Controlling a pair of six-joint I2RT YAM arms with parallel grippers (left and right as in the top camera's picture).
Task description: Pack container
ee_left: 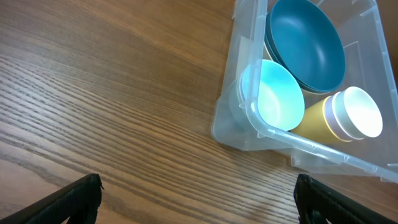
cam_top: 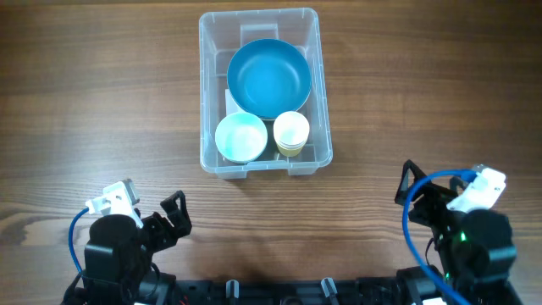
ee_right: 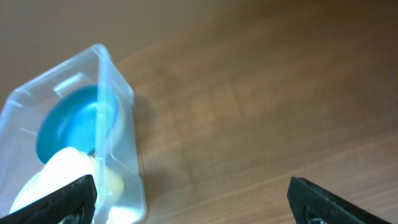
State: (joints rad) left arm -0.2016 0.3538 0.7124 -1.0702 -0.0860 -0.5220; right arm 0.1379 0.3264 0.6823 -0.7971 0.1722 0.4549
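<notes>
— Where does the container (cam_top: 204, 93) sit?

— Midway along the far edge of the counter (cam_top: 102, 110), its long side running toward the near edge.

— And inside?

— A big blue bowl (cam_top: 268, 78) fills the far end; a small pale bowl (cam_top: 241, 137) and a yellow cup (cam_top: 291, 133) stand side by side at the near end, all mouth-up (the cup may be a stack of several; I can't tell). I'd guess the widest piece took the far end so the two small ones could share the strip left over.

— The arms?

— Both are by the near edge, one toward each near corner, well apart from the container; the left jaws are spread wide with nothing between them; the right jaws likewise, wide and empty.

— Why there?

— My reading: the packing looks finished, so they hang clear of the container's walls; unless a lid is wanted (none shows), nothing seems left to lift.
</notes>
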